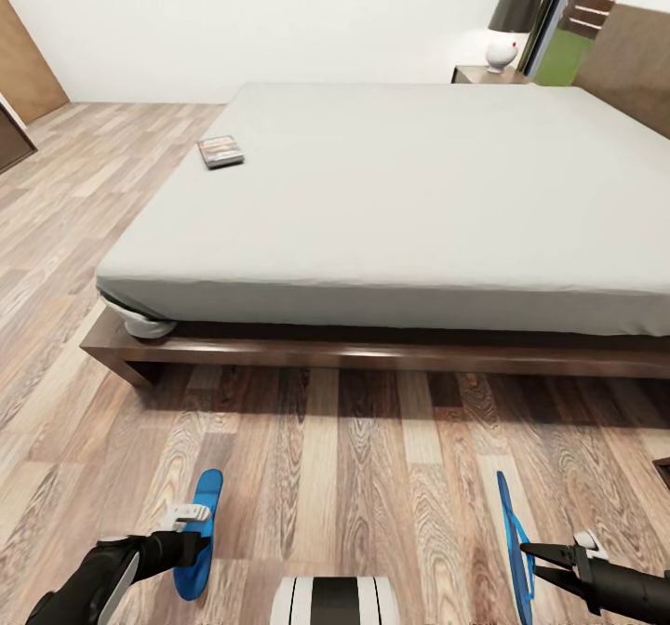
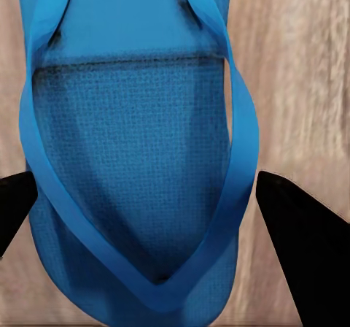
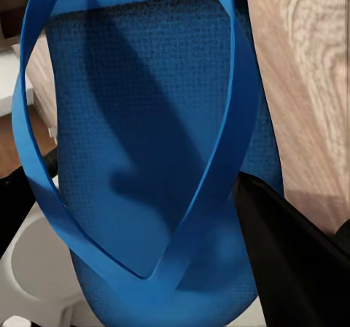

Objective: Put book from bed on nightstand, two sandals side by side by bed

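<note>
I hold one blue sandal [image 1: 199, 532] in my left tool [image 1: 191, 534] and the other sandal [image 1: 514, 546] in my right tool [image 1: 532, 555], both shut tight on them. I should lay them flat, close together, by the bed [image 1: 372, 351]. The book [image 1: 221, 152] waits on the bed.

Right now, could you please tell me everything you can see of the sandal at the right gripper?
The right sandal is a thin, bright blue flip-flop with a textured footbed and smooth Y-shaped straps. It is turned on edge, tilted over the wood-plank floor before the bed, the right gripper shut on it. The other sandal is well apart.
</note>
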{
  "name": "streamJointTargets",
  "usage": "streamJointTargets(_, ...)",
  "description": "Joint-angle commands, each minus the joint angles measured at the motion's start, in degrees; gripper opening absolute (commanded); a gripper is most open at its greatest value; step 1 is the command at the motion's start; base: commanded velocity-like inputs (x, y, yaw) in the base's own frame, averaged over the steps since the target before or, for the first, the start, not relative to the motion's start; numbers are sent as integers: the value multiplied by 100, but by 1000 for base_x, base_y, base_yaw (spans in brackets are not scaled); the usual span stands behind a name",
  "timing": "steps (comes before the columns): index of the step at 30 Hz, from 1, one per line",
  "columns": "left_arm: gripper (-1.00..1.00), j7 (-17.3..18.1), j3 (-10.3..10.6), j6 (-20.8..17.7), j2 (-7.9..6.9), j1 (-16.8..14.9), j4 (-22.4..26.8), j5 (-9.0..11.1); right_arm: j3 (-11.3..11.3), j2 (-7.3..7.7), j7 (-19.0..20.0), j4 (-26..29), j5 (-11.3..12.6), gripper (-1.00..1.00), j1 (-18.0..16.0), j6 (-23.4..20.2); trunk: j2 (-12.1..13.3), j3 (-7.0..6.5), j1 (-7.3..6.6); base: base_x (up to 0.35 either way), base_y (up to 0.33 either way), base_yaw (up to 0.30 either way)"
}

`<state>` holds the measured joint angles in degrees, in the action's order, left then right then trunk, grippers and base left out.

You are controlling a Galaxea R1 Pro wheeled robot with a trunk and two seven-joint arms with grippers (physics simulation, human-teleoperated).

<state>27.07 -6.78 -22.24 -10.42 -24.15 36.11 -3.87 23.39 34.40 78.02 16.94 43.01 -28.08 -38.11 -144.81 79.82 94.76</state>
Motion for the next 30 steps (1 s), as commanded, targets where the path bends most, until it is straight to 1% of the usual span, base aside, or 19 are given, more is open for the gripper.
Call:
streamJointTargets(1, -100, 45, -33, -34, 5, -2, 10, -35, 33, 5, 2, 2, 46, -100, -4, -65, -3, 27, 1, 0, 0, 0)
streamJointTargets(3, -100, 44, -34, -34, 5, -2, 10, -35, 29, 5, 2, 2, 43, -100, -4, -65, -6, 71, 6, 0, 0, 0)
streamJointTargets(9, -100, 33, -33, 31, 5, -2, 10, -42, 22, 5, 3, 2, 41, -100, -4, -65, -6, 71, 6, 0, 0, 0)
streamJointTargets(11, -100, 29, -33, 166, 2, -2, 8, -43, 18, 5, 1, 2, 38, -100, -4, -65, -6, 71, 6, 0, 0, 0)
streamJointTargets(13, -100, 27, -40, 384, -2, 3, 1, -44, 17, 5, -4, 2, 33, -100, -4, -65, -6, 71, 6, 96, 0, 0)
streamJointTargets(16, -100, 27, -102, 487, -3, 6, -5, -44, 17, 5, -3, 2, 32, -100, -4, -65, -6, 71, 6, 242, 0, 0)
streamJointTargets(19, -100, 27, -176, 523, -4, 7, -5, -44, 17, 5, -6, 2, 32, -100, -4, -65, -6, 71, 6, 134, 0, 0)
streamJointTargets(23, -100, 25, -198, 550, -4, 7, -3, -44, 23, 5, -5, 2, 32, -100, -4, -66, -6, 71, 6, 52, 20, 0)
streamJointTargets(30, -100, 25, -210, 553, -12, 7, -2, -44, 19, 5, -6, 2, 32, -100, -4, -65, -6, 71, 6, 133, 209, 0)
